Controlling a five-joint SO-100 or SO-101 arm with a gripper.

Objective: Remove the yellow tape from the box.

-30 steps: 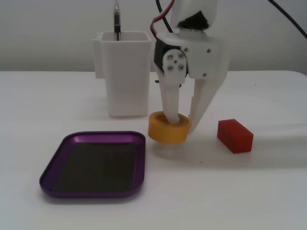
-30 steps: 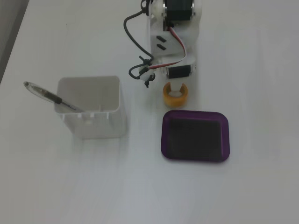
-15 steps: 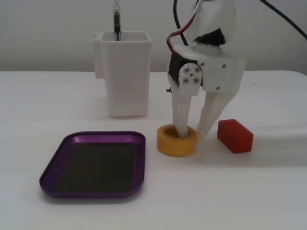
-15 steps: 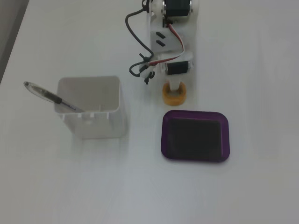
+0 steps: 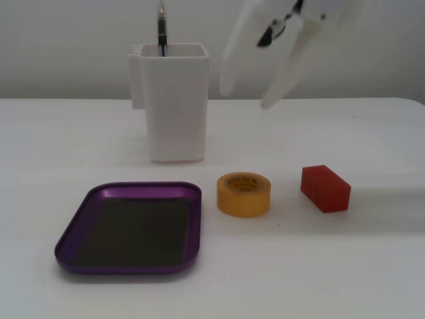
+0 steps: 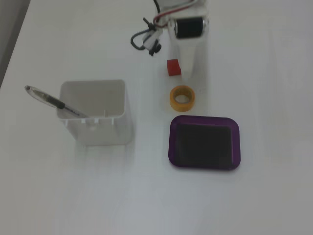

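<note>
In a fixed view, the thick yellow tape roll (image 5: 244, 194) lies flat on the white surface (image 5: 372, 266), just beside the shallow purple metal box (image 5: 131, 226) and left of a red rectangular block (image 5: 325, 188). The white claw (image 5: 248, 94) hangs blurred high above, fingers spread, empty. In a fixed view from above, the tape (image 6: 182, 98) sits between box (image 6: 204, 142) and block (image 6: 172, 67)

hand (image 5: 247, 93) motion-blurred, arm cropped by frame top
</note>
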